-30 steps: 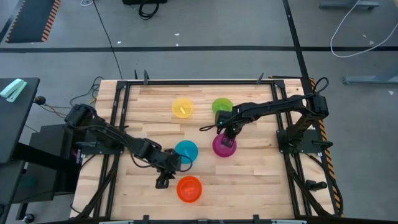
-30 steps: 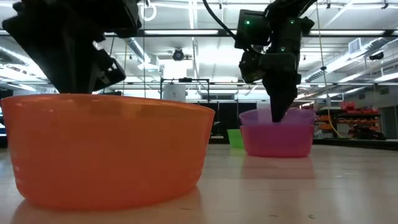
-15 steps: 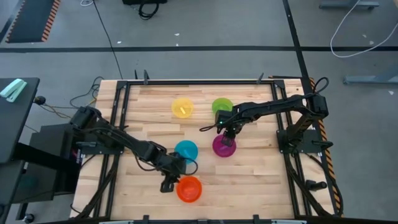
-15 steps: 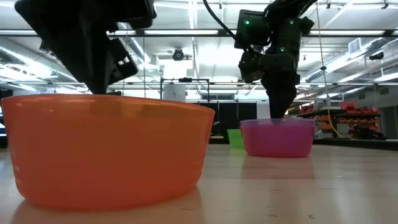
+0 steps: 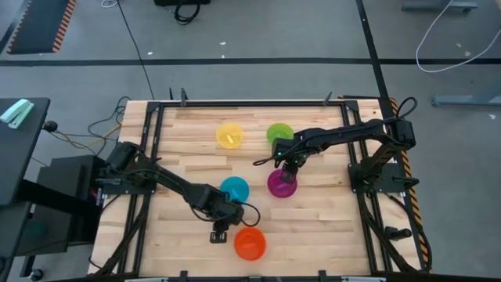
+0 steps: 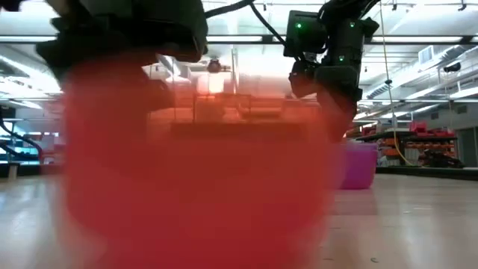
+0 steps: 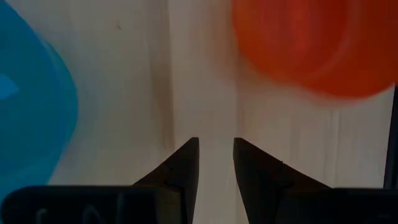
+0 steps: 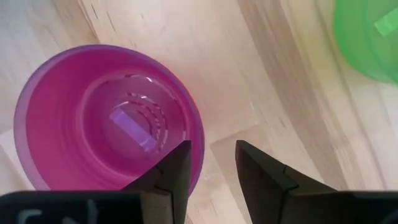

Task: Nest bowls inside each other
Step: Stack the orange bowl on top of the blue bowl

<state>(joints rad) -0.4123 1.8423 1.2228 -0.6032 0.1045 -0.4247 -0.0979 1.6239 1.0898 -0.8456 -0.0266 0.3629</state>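
Observation:
Six bowls show on the table. The orange bowl (image 5: 250,244) stands nearest the near edge and fills the low view as a blur (image 6: 194,164). Farther back are the blue bowl (image 5: 234,189), the magenta bowl (image 5: 282,183), the green bowl (image 5: 279,134) and the yellow bowl (image 5: 229,135). A purple bowl sits nested in the magenta bowl. My left gripper (image 7: 216,144) is open with a narrow gap, low over bare wood between the blue bowl (image 7: 31,106) and the orange bowl (image 7: 311,43). My right gripper (image 8: 212,146) is open above the magenta bowl's rim (image 6: 336,112).
A black metal frame (image 5: 156,157) runs round the wooden tabletop. Bare wood lies along the near edge to the orange bowl's right (image 5: 313,235) and at the table's far left (image 5: 180,125). A paper slip lies inside the yellow bowl and another inside the green bowl.
My left gripper has moved toward the table's right and near edge, toward the orange bowl. That bowl has slid right and nearer the near edge. My right gripper has opened wider over the magenta bowl, and the purple bowl has settled lower inside it.

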